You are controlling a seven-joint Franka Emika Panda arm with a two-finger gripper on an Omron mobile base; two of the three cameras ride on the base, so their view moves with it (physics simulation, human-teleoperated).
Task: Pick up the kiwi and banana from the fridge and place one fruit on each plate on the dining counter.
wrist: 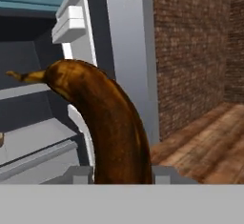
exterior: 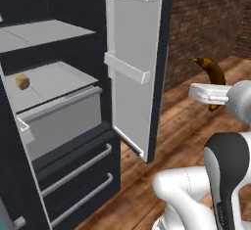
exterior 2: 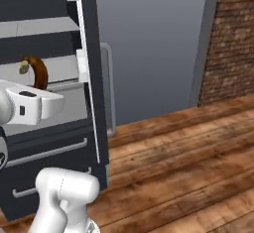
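Nearest the lens: the banana (wrist: 112, 132) is rising up the middle of the hand view, dark brown with an orange-yellow stem tip curling toward the upper left of the frame.
Jaws: they are pinching the banana at its lower end; the fruit's base is sitting between the two grey tips at the bottom of the hand view.
Gripper: the gripper (exterior: 212, 96) is showing at the right edge of the left base view, with the banana's curve sticking up above it; in the right base view it (exterior 2: 37, 100) is sitting at the left, the fruit arching over it.
Where the banana is: it is out of the fridge (exterior: 73, 126), hanging in the air over the wooden floor (exterior 2: 188, 157), in front of the open door (exterior: 132, 72).
Handling, as a judgement: it is probably light and fairly soft, with a smooth skin; held near one end, the long free part is likely to swing or pivot if the arm is turning fast.
Better hold: a pinch nearer the middle of the curve would probably be steadier, across the narrow width.
Also in the fridge: a tan lumpy item (exterior: 22, 81) is lying on a grey shelf at the left of the left base view.
Kiwi: I cannot pick it out.
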